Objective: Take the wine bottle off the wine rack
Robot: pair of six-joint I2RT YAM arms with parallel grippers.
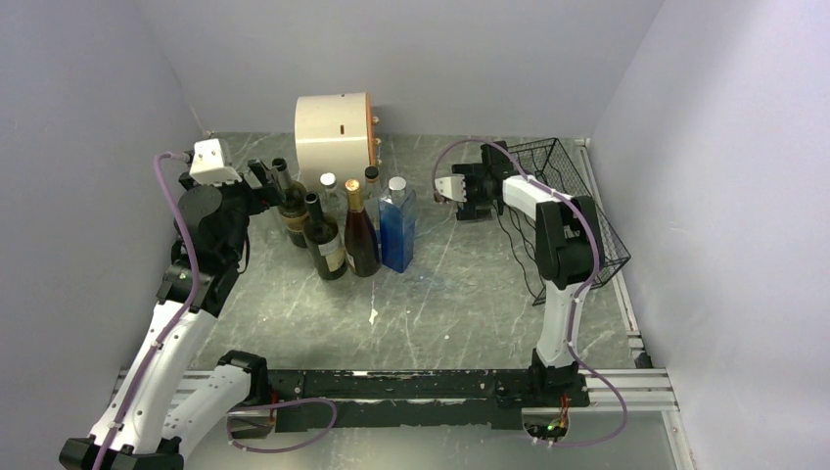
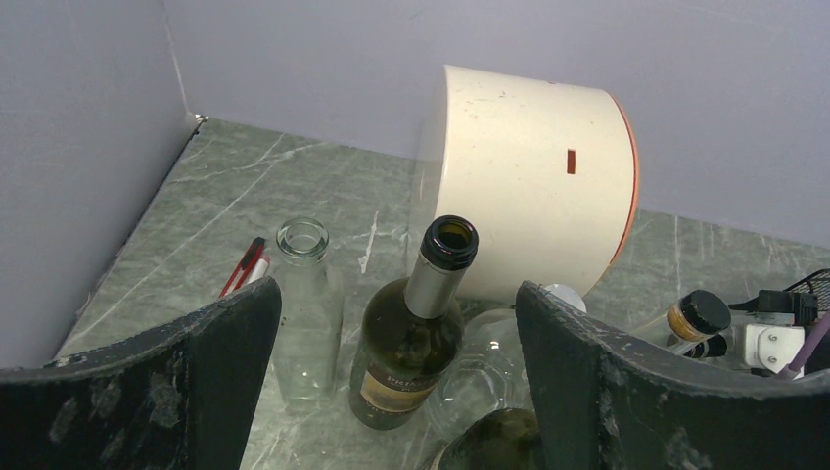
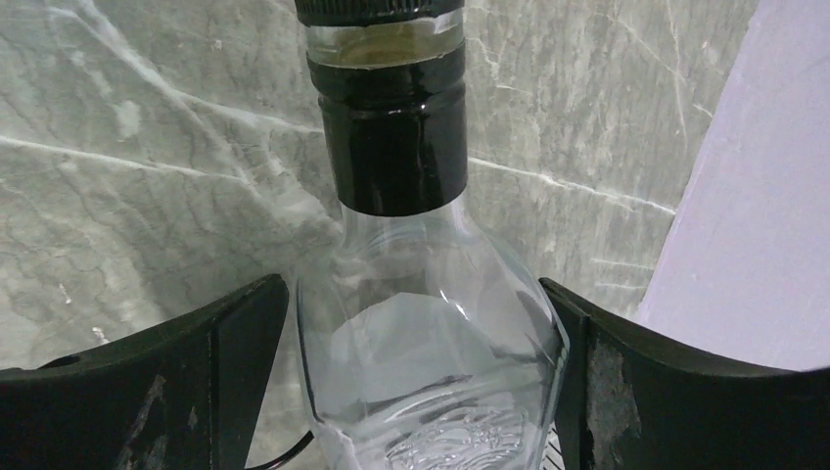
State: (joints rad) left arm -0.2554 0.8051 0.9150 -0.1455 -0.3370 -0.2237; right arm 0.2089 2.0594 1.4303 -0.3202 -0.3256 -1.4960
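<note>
Wine bottle (image 3: pixel 431 343): clear glass, black-capped. It is seen in the right wrist view with its neck pointed away, at the near-left edge of the wine rack (image 1: pixel 587 211); whether it rests on the wire cannot be told.
Wine rack: black wire, set on the table (image 1: pixel 440 294) by the right wall.
Right gripper (image 3: pixel 413 323): still open around the bottle's shoulders, a finger at each side.
Left gripper (image 2: pixel 396 294): spread wide, nothing held, hung over the standing bottles at the left. A dark green bottle (image 2: pixel 416 323) is framed between its fingers.
Cream drum (image 2: pixel 529 176): placed behind them, at the back wall.
</note>
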